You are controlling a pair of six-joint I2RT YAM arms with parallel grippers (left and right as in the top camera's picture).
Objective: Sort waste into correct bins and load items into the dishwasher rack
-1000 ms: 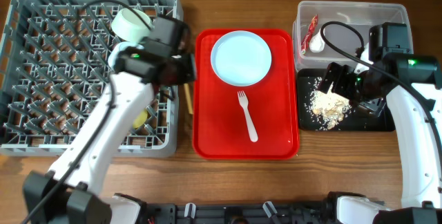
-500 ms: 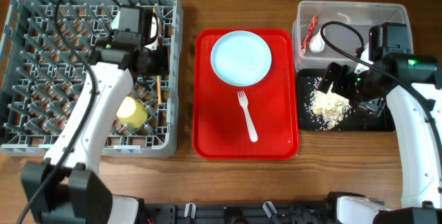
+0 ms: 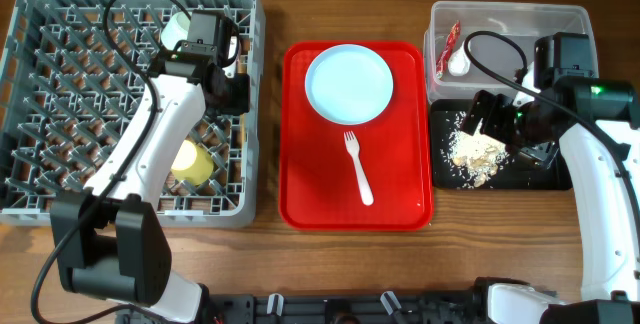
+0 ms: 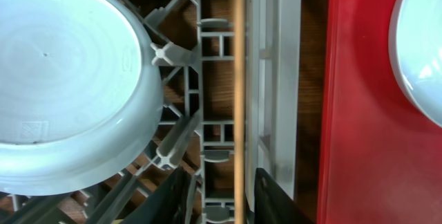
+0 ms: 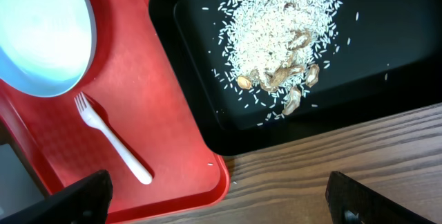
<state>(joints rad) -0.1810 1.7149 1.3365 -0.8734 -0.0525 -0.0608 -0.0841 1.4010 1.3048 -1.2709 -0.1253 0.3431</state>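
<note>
A mint bowl [image 4: 62, 79] and upright pegs [image 4: 176, 137] crowd the rack [image 3: 40, 84] corner; the red tray [image 3: 310, 184] under the fork [image 3: 358, 169] lies open.

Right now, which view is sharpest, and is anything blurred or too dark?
Overhead: even light, sharp throughout. Left wrist: very close, bowl slightly soft, chopstick crisp. Right wrist: rice sharp, end effector fingers dark and blurred at the bottom corners.

Overhead straight down, wrist cameras close (all sharing red tray [image 3: 310, 164])
</note>
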